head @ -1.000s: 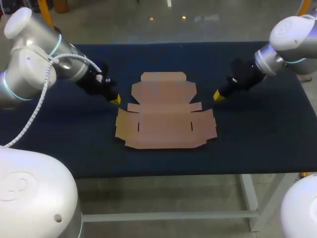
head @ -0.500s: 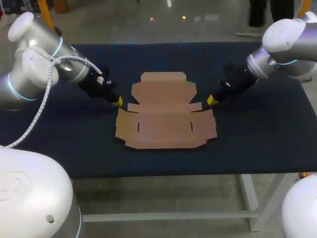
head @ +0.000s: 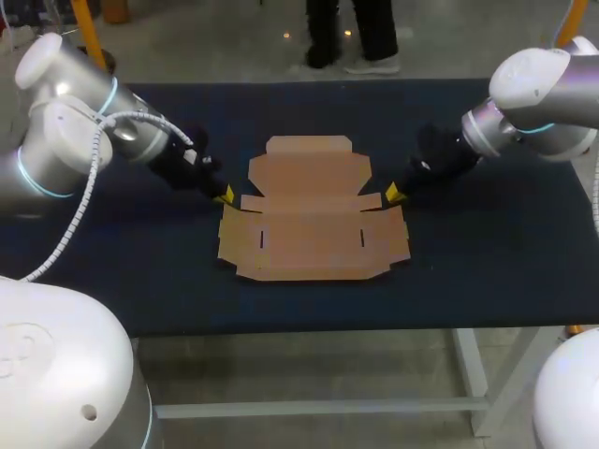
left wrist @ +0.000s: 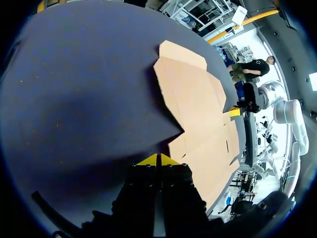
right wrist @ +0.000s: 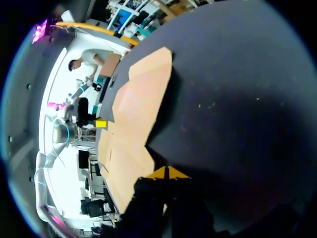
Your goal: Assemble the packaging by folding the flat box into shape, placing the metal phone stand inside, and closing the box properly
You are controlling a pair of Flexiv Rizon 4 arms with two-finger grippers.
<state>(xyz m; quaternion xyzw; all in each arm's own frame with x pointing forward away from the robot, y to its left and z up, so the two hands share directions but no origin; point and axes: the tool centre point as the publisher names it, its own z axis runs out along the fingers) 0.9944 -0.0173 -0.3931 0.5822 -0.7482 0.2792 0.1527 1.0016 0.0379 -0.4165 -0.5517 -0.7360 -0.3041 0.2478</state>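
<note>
In the head view, the flat cardboard box (head: 314, 220) lies unfolded on the dark table (head: 140, 271). The left gripper (head: 225, 195) is just beside the box's left edge and the right gripper (head: 395, 194) just beside its right edge. In the left wrist view, that gripper's yellow tips are pressed together and hold nothing, with the box just ahead. The right wrist view shows the same for its gripper.

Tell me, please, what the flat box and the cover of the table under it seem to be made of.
The flat box looks like plain brown cardboard, matte and unprinted. The signs are its even tan colour, cut flaps, small slots and crease lines. The table cover seems to be a dark navy cloth or felt-like mat. It is matte, without shine, and the wrist views show small light specks on it. I cannot tell the exact fabric.
</note>
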